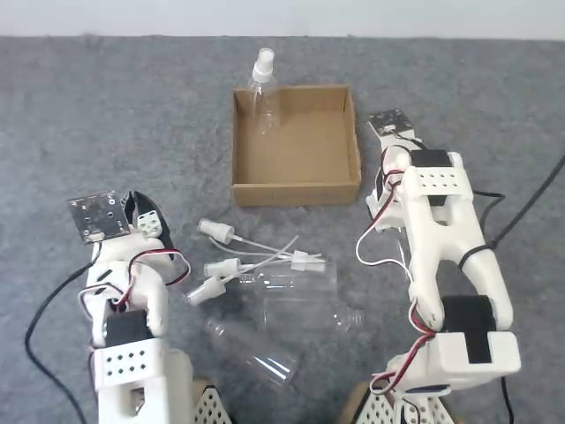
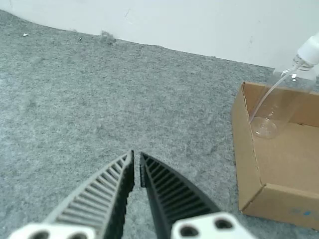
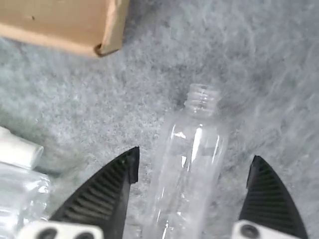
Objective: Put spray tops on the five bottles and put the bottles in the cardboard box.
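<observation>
The right hand (image 3: 195,155) is spread wide over 1 capless bottle (image 3: 189,167) on the tabletop (image 3: 274,74). The left hand (image 2: 137,157) is closed, empty.

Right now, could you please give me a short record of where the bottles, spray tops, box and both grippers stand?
Box: cardboard box on grey carpet, open upward.
In box: one capped bottle, upright in a back corner.
On carpet: uncapped bottles lying down, loose spray tops beside them.
Left gripper: shut, empty, above bare carpet.
Right gripper: open, straddling one lying bottle, not gripping.
</observation>
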You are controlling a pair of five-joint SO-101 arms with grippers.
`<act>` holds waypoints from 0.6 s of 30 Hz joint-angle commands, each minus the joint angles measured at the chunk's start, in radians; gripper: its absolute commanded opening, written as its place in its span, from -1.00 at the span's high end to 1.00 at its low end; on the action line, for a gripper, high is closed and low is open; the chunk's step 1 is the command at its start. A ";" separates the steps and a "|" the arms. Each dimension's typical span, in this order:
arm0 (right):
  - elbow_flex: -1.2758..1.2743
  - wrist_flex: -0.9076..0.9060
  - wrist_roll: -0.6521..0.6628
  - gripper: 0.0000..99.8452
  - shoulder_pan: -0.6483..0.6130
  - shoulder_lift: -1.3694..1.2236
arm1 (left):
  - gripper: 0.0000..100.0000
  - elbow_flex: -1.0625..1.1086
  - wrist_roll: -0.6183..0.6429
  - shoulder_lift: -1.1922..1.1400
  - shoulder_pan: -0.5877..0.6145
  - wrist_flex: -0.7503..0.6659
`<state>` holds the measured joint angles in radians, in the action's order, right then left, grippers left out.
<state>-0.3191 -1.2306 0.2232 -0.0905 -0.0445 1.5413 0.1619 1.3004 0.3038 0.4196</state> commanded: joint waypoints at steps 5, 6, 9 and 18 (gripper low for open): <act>0.034 -0.004 -0.055 0.41 -0.001 -0.073 | 0.97 -0.005 -0.028 0.021 0.005 -0.037; 0.034 -0.004 -0.055 0.41 -0.001 -0.082 | 0.97 -0.005 -0.044 0.021 0.005 -0.037; 0.032 0.008 -0.055 0.41 0.001 -0.102 | 0.97 -0.004 -0.054 0.021 0.003 -0.037; 0.035 0.008 -0.055 0.79 0.064 -0.107 | 0.97 -0.004 -0.054 0.021 0.002 -0.037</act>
<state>-0.3191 -1.2306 0.1834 -0.0522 -0.1765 1.5413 0.1158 1.3004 0.3038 0.4196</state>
